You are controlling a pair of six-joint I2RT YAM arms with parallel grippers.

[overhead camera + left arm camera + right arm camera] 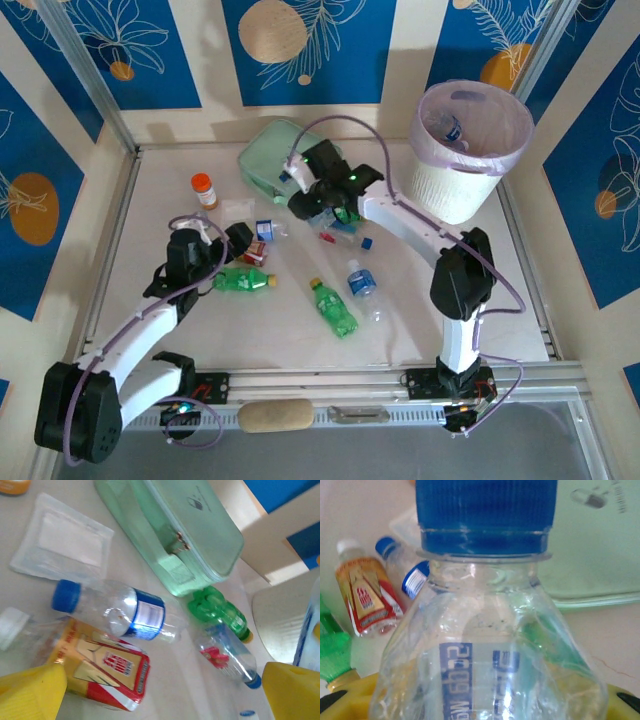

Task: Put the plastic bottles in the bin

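Observation:
My right gripper (303, 190) hovers by the mint pouch, shut on a clear plastic bottle (485, 630) with a blue cap and blue label. Its yellow fingers (350, 702) show at the bottom corners of the right wrist view. The white bin (462, 180) with its pale bag stands at the back right, one bottle (452, 128) inside. My left gripper (228, 240) (160, 700) is open, well above the table near a clear blue-labelled bottle (120, 612). Two green bottles (243, 281) (333, 307) and a clear one (362, 285) lie mid-table. More bottles (335, 225) lie under the right arm.
A mint-green zip pouch (270, 155) lies at the back centre. An orange-capped pill bottle (203, 189) and a flat clear-and-white packet (237, 208) sit left of it. A red-and-gold labelled bottle (100, 667) lies close to the left finger. Raised walls ring the table.

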